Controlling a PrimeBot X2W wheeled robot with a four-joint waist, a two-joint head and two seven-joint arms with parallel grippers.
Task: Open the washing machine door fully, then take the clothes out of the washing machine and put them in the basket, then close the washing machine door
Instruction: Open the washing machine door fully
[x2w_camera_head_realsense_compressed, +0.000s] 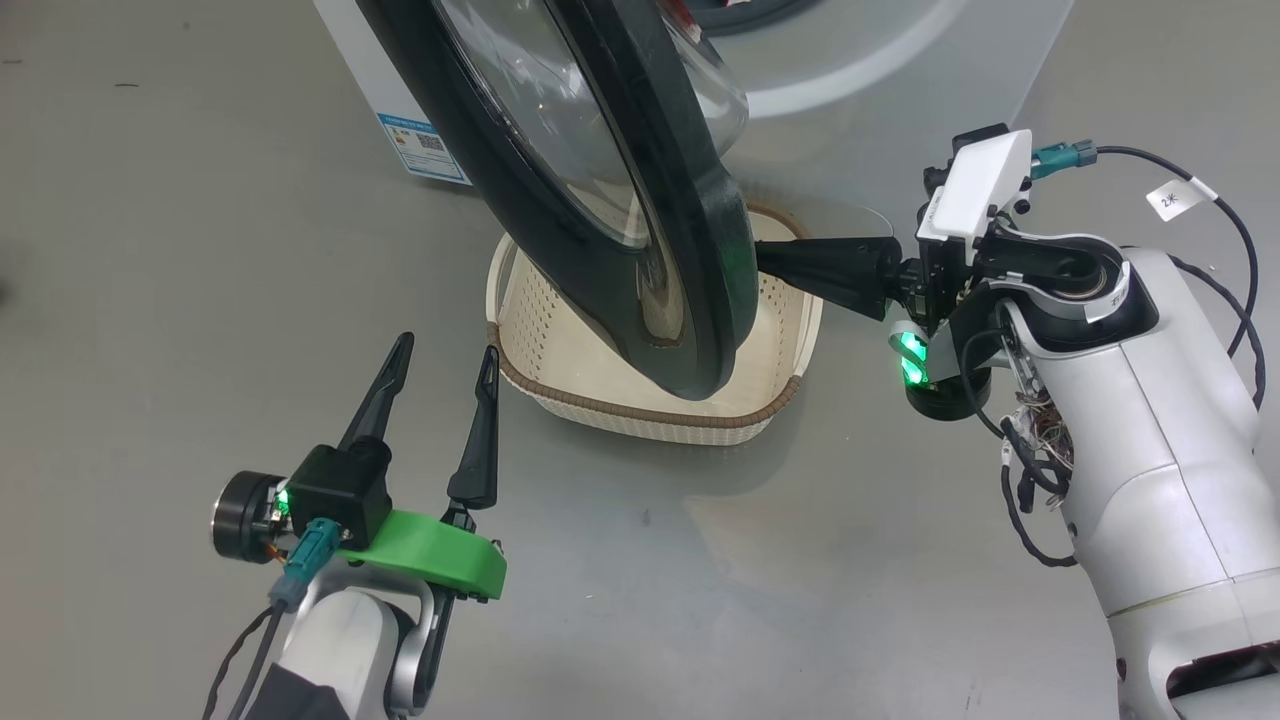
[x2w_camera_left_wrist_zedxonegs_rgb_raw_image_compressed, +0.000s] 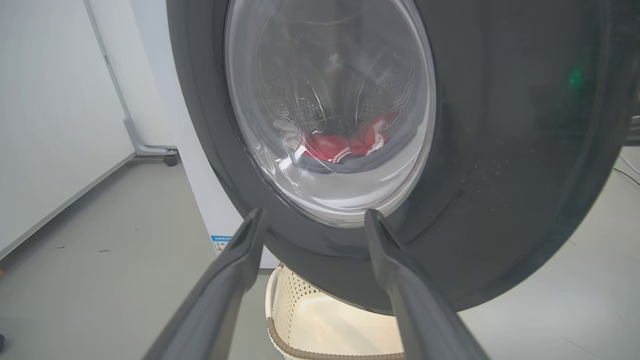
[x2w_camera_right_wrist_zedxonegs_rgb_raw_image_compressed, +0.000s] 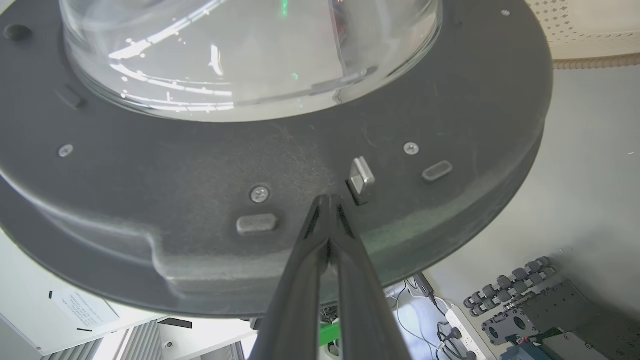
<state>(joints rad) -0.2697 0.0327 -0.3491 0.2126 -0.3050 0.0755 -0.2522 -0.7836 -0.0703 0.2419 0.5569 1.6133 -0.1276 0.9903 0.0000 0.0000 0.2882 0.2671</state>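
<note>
The washing machine door (x2w_camera_head_realsense_compressed: 600, 200) stands partly open, its black edge hanging over the cream basket (x2w_camera_head_realsense_compressed: 560, 395) on the floor in front of the white washing machine (x2w_camera_head_realsense_compressed: 900, 60). My right gripper (x2w_camera_head_realsense_compressed: 765, 262) is shut with nothing in it, and its tips (x2w_camera_right_wrist_zedxonegs_rgb_raw_image_compressed: 327, 200) rest on the door's black inner rim (x2w_camera_right_wrist_zedxonegs_rgb_raw_image_compressed: 200, 165) beside the metal latch (x2w_camera_right_wrist_zedxonegs_rgb_raw_image_compressed: 361, 175). My left gripper (x2w_camera_head_realsense_compressed: 447, 346) is open and empty, left of the basket and facing the door's outer face (x2w_camera_left_wrist_zedxonegs_rgb_raw_image_compressed: 500, 150). Through the glass window the red clothes (x2w_camera_left_wrist_zedxonegs_rgb_raw_image_compressed: 345, 145) lie in the drum.
A blue label (x2w_camera_head_realsense_compressed: 425, 145) marks the washer's lower corner. A white partition on a caster (x2w_camera_left_wrist_zedxonegs_rgb_raw_image_compressed: 170, 160) stands left of the machine. In the right wrist view a power strip and metal parts (x2w_camera_right_wrist_zedxonegs_rgb_raw_image_compressed: 525, 295) lie on the grey floor.
</note>
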